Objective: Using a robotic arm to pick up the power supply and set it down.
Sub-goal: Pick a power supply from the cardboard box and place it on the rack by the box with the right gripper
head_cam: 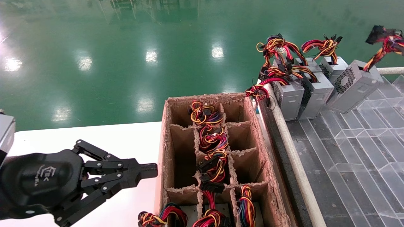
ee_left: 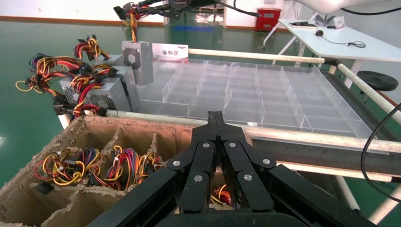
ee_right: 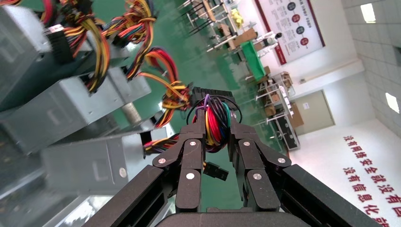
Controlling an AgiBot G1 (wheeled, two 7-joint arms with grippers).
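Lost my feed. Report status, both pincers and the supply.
Right pincer shut on wire bundle of tilted power supply. Left pincer shut, idle beside cardboard box. Nothing blocking.

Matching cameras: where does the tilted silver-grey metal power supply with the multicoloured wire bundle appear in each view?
Head view: silver-grey metal power supply, far right, over the clear tray.
Left wrist view, beyond the cardboard box.
Right wrist view: nearest box, wires in the right gripper.
Shared landmark: neighbouring row of silver boxes.
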